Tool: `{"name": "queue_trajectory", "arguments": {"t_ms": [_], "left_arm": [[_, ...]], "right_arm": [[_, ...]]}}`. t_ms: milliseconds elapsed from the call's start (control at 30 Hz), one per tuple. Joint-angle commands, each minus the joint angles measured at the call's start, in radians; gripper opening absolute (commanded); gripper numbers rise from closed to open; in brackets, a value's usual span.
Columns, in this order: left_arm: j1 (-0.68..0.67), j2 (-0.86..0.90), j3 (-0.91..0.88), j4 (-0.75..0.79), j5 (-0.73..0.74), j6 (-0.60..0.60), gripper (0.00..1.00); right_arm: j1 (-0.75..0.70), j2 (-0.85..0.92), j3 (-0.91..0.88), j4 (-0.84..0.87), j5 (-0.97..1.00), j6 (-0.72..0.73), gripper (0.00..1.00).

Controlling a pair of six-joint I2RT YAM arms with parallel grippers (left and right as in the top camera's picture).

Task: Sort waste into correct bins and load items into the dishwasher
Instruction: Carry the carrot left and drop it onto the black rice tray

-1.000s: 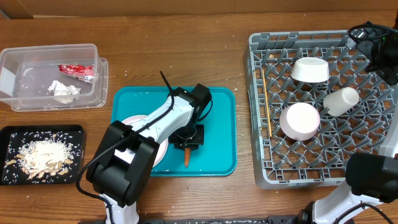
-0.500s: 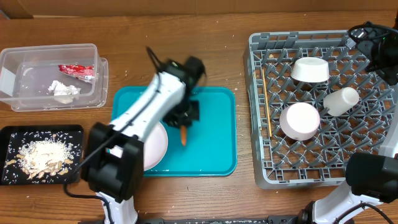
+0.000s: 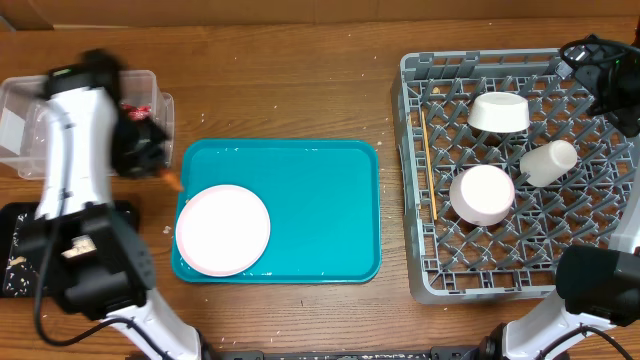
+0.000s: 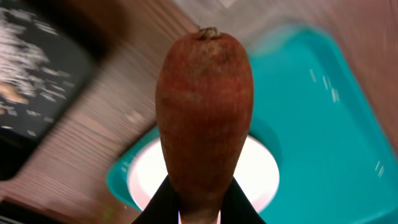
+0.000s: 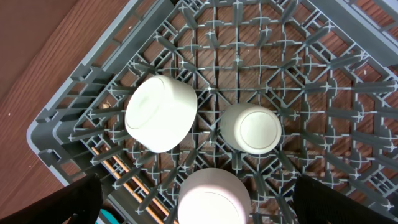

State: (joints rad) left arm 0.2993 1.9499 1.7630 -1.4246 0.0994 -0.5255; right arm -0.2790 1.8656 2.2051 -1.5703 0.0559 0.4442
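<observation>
The left arm (image 3: 70, 150) is a smear from overhead, covering much of the clear tub (image 3: 18, 115) and black tray (image 3: 12, 250). Only the carrot's (image 3: 172, 181) orange tip shows. In the wrist view its lower end and the left jaws are cut off, and the counter (image 4: 87, 121) is blurred.

Carrot (image 4: 204, 112), gripped in the left pincer (image 4: 199, 202): dull orange-brown, faintly mottled, with a dark stub at the far end.
Fingers (image 4: 158, 211) of that pincer: black.
Plate (image 4: 261, 180), beneath that pincer: plain white.
Teal tray (image 4: 323, 124), under the plate: uniform teal.
Shallow tray (image 4: 37, 74), off to that pincer's side: black, flecked with white.
Table (image 3: 300, 90): brown wood grain.
Rack (image 5: 323, 81), below the right pincer (image 5: 202, 199): grey, open lattice.
Bowls (image 5: 161, 113), (image 5: 214, 198) and cup (image 5: 252, 129), below that pincer: plain white.
Chopsticks (image 3: 425, 160): pale tan.
</observation>
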Motion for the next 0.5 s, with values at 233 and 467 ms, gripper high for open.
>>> {"name": "queue_trajectory", "arguments": {"t_ms": [233,467], "left_arm": [[0.314,0.005,0.024,0.047,-0.086,-0.084,0.11],[0.386,0.007,-0.017,0.129,-0.163,-0.119,0.15]], "right_arm": [[0.001,-0.014,0.019,0.005,0.002,0.002,1.00],[0.001,-0.014,0.019,0.005,0.002,0.002,1.00]]}}
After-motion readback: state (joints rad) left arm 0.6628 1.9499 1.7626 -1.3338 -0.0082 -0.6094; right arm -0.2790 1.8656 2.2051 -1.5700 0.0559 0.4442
